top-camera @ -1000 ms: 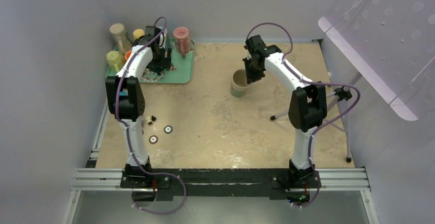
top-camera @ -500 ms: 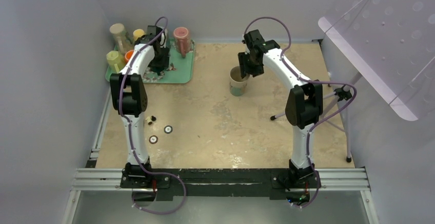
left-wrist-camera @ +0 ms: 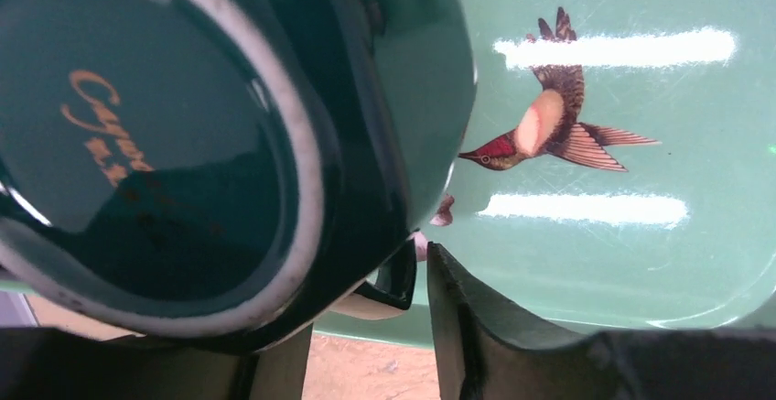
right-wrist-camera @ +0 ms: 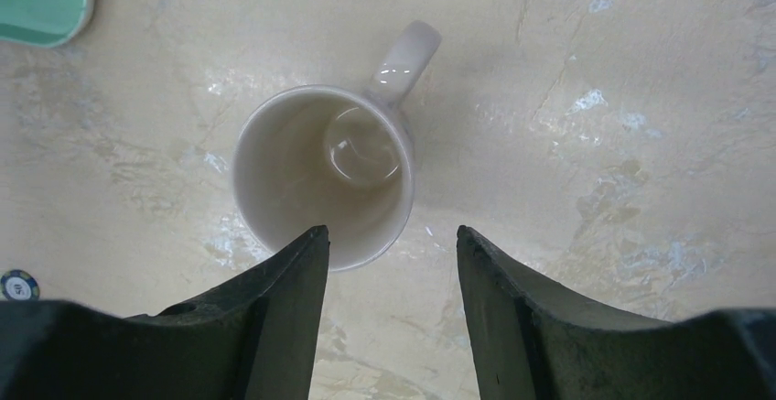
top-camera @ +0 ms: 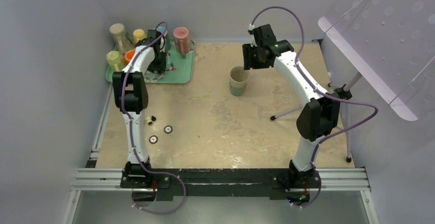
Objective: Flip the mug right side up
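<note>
Find the mug (top-camera: pixel 239 80) standing mouth-up on bare table (top-camera: pixel 215 124), well right of the tray (top-camera: pixel 182 73), long axis vertical, handle (right-wrist-camera: pixel 404 57) sticking out sideways. Look down the right wrist view straight into the hollow: rim just ahead of the finger (right-wrist-camera: pixel 274 308) at that view's left, set off toward that side rather than squarely between the jaws. Read the right gripper (right-wrist-camera: pixel 389 232) as spread wide, pinching nothing, above the rim and apart from it. Judge the turning done for this mug only, the dark green cup being still upside down; reckon nothing left here but a straight rise, keeping both fingers off the rim so as not to tip it. Should a regrip be wanted, come down from directly above, jaws astride the nearest wall. Count the right arm far the nearer. Place the left gripper (left-wrist-camera: pixel 357 327) over the tray, hard against a dark green cup (left-wrist-camera: pixel 183 144) showing its base to the lens, with a dark loop (left-wrist-camera: pixel 395 283) between the fingers; cannot tell whether pinched or merely straddled.
</note>
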You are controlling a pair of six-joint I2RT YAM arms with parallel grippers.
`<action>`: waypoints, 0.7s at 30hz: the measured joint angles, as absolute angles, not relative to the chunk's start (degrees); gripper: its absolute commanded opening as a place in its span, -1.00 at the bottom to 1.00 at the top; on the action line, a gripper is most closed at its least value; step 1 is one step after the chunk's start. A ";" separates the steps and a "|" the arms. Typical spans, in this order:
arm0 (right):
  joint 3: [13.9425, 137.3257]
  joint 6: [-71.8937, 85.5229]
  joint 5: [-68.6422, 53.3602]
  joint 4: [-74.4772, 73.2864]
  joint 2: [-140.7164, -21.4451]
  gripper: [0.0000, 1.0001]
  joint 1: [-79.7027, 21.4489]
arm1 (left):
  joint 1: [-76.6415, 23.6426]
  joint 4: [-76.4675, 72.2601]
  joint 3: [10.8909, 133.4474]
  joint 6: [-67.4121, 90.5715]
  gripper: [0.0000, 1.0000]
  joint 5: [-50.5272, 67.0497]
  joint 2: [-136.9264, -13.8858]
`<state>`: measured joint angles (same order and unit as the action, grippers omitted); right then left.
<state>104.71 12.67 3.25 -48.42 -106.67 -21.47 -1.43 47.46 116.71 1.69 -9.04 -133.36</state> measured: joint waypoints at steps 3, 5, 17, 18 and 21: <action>103.15 12.67 3.36 -47.40 -104.99 0.14 -21.47 | -1.23 47.13 116.81 1.50 -1.00 -8.95 -133.80; 102.02 12.69 3.46 -47.09 -104.29 0.15 -21.50 | -0.95 46.81 117.36 1.43 -1.00 -8.64 -133.67; 94.13 11.29 2.39 -39.70 -94.96 0.44 -26.92 | -0.67 48.49 105.30 1.76 -1.00 3.03 -120.92; 93.47 11.00 1.87 -38.04 -93.51 0.44 -28.08 | -0.67 49.06 105.10 2.26 -1.00 4.47 -118.63; 92.66 9.76 0.19 -33.19 -90.48 0.48 -31.18 | -0.64 49.36 105.10 3.62 -1.00 8.51 -112.84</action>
